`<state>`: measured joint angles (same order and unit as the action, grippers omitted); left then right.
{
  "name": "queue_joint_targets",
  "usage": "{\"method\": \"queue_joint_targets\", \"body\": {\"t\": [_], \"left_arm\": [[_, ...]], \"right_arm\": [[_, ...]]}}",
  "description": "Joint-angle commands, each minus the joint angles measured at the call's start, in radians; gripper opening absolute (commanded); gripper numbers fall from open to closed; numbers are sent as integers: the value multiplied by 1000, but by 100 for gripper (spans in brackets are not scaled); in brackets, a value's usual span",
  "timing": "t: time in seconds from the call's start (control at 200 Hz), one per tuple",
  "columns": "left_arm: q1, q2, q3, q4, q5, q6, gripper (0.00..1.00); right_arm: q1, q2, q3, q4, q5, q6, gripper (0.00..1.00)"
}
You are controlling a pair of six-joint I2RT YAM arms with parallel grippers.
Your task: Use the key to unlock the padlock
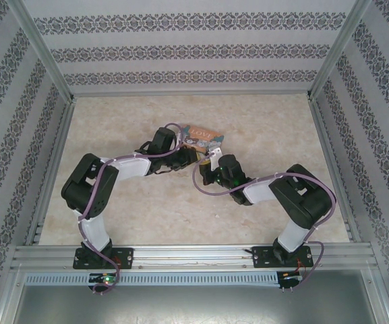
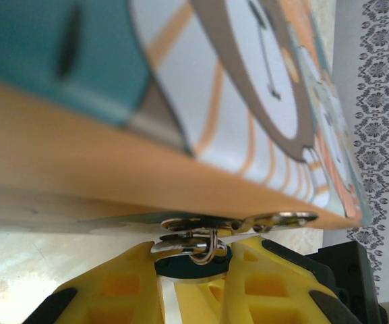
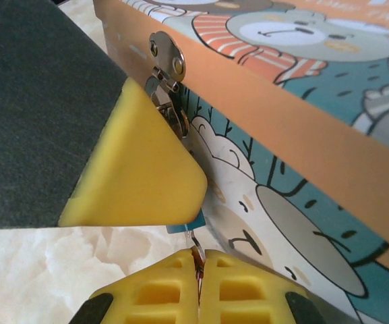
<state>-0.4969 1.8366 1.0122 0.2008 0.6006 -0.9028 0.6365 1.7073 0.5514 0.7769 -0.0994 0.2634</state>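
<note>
**Overhead view.** Both arms reach in over the table [image 1: 147, 209] and meet at the near edge of an orange tin [image 1: 201, 137] lying towards the middle. From up here the fingertips and whatever lies between them are too small and crowded to make out.

**Left wrist view.** The left gripper [image 2: 195, 255] has its yellow fingers [image 2: 113, 290] closed on the padlock [image 2: 181, 266], whose dark teal body sits between the tips and touches both. Only the top of the body shows, and the rest is sunk between the fingers. The thin silvery shackle [image 2: 206, 251] hooks up into the metal clasp [image 2: 187, 233] under the tin's edge (the tin is badly blurred this close to the lens and cut off by the frame).

**Right wrist view.** The right gripper [image 3: 197, 258] is pressed shut on the key [image 3: 195, 251], which is seen edge-on as a thin brownish sliver pointing up towards the padlock. One left finger covers nearly all of the padlock, and a small teal corner peeks out beneath it, just above the key. Whether the key has entered the lock cannot be told.
</note>
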Motion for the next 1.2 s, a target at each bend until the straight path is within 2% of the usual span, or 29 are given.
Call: {"method": "queue_joint_targets", "body": {"t": [0.0,0.415,0.58,0.879,1.034,1.194], "left_arm": [[-50,41,3,37,152,-14,6],[-43,107,18,73,129,-2,15],[-36,104,15,67,119,8,27],[-19,49,-19,31,89,38,43],[-7,-4,-49,-2,72,57,46],[6,-84,-126,37,35,53,48]], "right_arm": [[-2,18,0,160,-67,23,0],[-42,67,-71,137,-91,46,0],[-49,89,-92,140,-98,68,0],[-57,83,-119,148,-97,95,0],[-58,78,-119,136,-116,109,0],[-59,74,-119,125,-147,128,0]]}}
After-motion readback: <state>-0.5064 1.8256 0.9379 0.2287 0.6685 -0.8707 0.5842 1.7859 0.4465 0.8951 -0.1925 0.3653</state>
